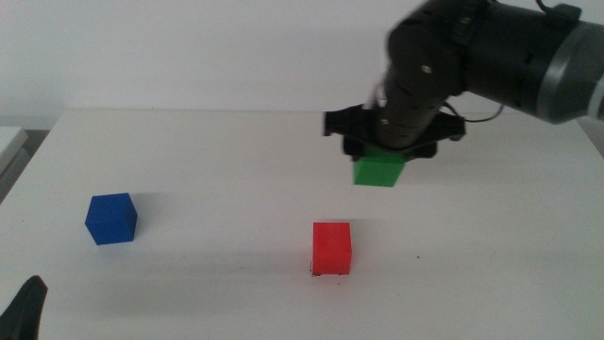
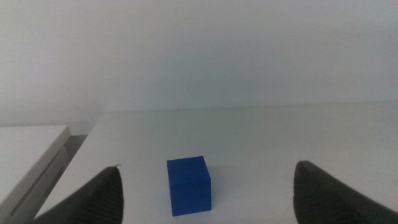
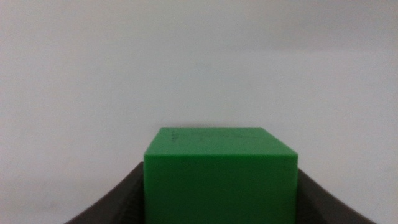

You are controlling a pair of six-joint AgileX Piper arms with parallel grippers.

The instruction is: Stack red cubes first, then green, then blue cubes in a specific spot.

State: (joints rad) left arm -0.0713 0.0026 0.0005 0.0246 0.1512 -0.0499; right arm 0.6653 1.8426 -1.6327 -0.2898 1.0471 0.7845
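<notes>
White matte tabletop, plain white wall, and a second pale surface off to one side.

The flat white table (image 1: 189,151) fills most of the middle view and runs back to a plain white wall (image 1: 189,47), which it meets in a straight, faint edge. Beside the table's left edge lies a separate white flat-topped ledge (image 1: 8,142), set apart from it by a narrow grey gap. The left wrist view shows the same table (image 2: 280,137), wall (image 2: 186,50) and ledge (image 2: 31,146).
</notes>
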